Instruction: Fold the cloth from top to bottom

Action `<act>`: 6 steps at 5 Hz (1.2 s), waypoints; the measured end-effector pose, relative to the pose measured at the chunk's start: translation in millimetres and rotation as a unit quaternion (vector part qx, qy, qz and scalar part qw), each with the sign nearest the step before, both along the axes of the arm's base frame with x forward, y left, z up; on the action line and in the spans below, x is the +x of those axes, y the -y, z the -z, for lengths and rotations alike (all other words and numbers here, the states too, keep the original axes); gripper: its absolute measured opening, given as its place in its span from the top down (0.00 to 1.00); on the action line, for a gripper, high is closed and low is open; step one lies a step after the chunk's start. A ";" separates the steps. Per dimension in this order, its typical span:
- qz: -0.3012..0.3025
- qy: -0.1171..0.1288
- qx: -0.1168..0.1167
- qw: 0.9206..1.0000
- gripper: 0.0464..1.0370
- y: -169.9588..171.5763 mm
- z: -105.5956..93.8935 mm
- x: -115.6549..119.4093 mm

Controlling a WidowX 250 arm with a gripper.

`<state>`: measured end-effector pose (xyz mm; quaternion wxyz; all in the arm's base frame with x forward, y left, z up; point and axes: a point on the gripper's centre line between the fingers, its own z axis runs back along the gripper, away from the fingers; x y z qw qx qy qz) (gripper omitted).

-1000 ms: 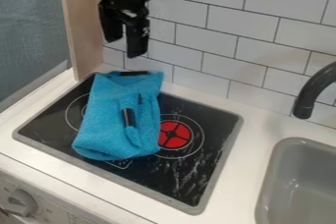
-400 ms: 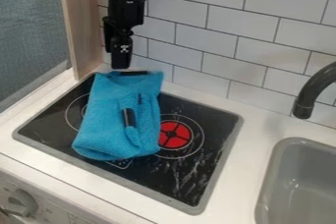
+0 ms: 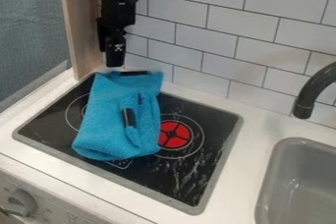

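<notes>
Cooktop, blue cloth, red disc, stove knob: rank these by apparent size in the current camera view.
1. Cooktop, largest
2. Blue cloth
3. Red disc and stove knob: both small and too alike to rank.

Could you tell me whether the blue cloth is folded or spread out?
Partly folded: the blue cloth lies bunched, with overlapping layers in its lower part.

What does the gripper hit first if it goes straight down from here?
Probably the back-left part of the blue cloth, just below the gripper. Depth is unclear from this angle, so it could land on the white counter behind it instead.
</notes>
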<state>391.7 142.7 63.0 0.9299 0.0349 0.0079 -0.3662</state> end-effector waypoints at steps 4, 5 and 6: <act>0.009 0.005 -0.034 0.999 0.04 9.0 39.9 5.7; 0.010 0.003 -0.035 0.999 0.10 9.7 41.9 5.5; 0.006 0.003 -0.032 0.999 0.35 8.2 42.6 4.5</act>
